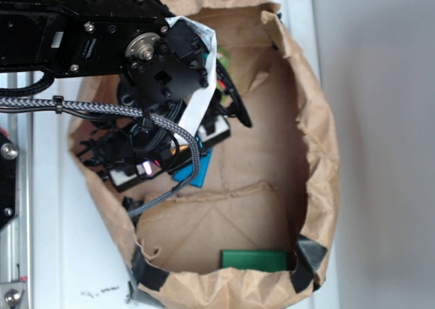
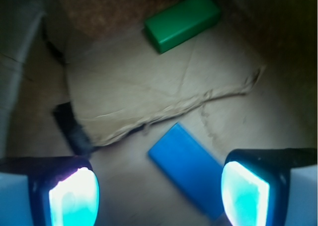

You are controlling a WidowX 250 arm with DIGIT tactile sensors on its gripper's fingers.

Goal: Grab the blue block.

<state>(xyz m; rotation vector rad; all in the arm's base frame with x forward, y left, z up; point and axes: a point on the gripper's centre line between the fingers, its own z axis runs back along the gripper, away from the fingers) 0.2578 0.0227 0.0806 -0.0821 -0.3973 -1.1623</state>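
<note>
Jaws apart above blue block (image 2: pixel 188 165)

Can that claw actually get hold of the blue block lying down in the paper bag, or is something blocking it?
Probably yes. The gripper is open and hangs inside the paper bag, with the blue block lying flat partly between its fingers. Nothing covers it, though it sits nearer one finger, so a small sideways shift may help. The green block lies well clear.

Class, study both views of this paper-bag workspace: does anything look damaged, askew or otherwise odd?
The brown paper bag is crumpled, its rim patched with black tape, and its paper floor has a ragged torn edge. The blue block lies askew between the open gripper, nearer one finger. The green block sits tucked against the bag's wall.
</note>
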